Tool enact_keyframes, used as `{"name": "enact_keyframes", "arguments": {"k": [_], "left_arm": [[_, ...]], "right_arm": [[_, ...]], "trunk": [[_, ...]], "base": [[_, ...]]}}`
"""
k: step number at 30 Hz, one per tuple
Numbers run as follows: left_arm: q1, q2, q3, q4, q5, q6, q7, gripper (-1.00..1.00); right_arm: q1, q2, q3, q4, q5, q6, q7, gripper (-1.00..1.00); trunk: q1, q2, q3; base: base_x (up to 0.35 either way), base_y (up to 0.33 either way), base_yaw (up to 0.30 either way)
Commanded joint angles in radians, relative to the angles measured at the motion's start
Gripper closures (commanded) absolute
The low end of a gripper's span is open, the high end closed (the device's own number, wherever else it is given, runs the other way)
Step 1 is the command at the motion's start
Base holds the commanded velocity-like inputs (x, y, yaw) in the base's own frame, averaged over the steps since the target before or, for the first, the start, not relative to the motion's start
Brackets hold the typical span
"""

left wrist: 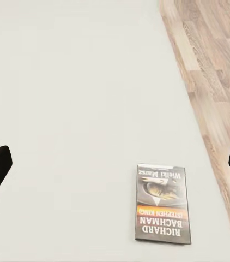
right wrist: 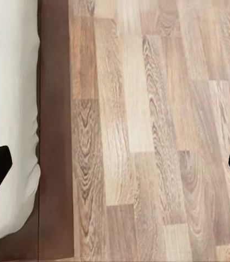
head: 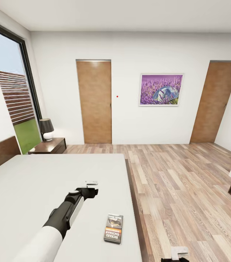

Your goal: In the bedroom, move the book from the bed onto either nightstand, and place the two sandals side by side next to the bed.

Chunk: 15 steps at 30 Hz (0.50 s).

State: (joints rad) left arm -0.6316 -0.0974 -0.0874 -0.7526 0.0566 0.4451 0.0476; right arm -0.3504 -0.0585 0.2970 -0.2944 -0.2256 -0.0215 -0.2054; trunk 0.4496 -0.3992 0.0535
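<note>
Head view, book (head: 113, 228) on bed (head: 28, 182), left claw (head: 90, 189) apparently open

Your left arm (head: 59, 218) shows a white sleeve, then black jointed casing with a white side panel, ending in a white-topped left gripper (head: 90, 186).

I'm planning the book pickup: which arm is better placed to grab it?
Probably the left. The left gripper is open above the bed, with the book in its wrist view. The right gripper is over the floor beside the bed.

Book (head: 113, 228) on bed (head: 39, 182), nightstand (head: 50, 145) behind.
</note>
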Motion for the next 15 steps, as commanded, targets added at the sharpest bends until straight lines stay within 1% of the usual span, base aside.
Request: {"name": "enact_keyframes", "arguments": {"k": [1,8,15], "left_arm": [[0.000,0.000,-0.003,0.007,0.006,-0.001,0.005,-1.00],[0.000,0.002,-0.003,0.086,0.008,-0.069,0.006,-1.00],[0.002,0.003,-0.004,0.116,0.007,-0.105,0.003,-1.00]], "right_arm": [[-0.008,-0.001,0.008,-0.002,-0.011,-0.002,-0.006,-1.00],[-0.052,-0.005,0.008,-0.008,-0.011,0.018,-0.008,-1.00],[-0.090,-0.007,0.008,-0.010,-0.010,0.056,-0.003,-1.00]], "trunk": [[0.000,-0.001,0.000],[0.000,-0.001,0.000],[0.000,-0.001,0.000]], "base": [[0.000,0.000,0.000],[0.000,0.000,0.000],[0.000,0.000,0.000]]}}
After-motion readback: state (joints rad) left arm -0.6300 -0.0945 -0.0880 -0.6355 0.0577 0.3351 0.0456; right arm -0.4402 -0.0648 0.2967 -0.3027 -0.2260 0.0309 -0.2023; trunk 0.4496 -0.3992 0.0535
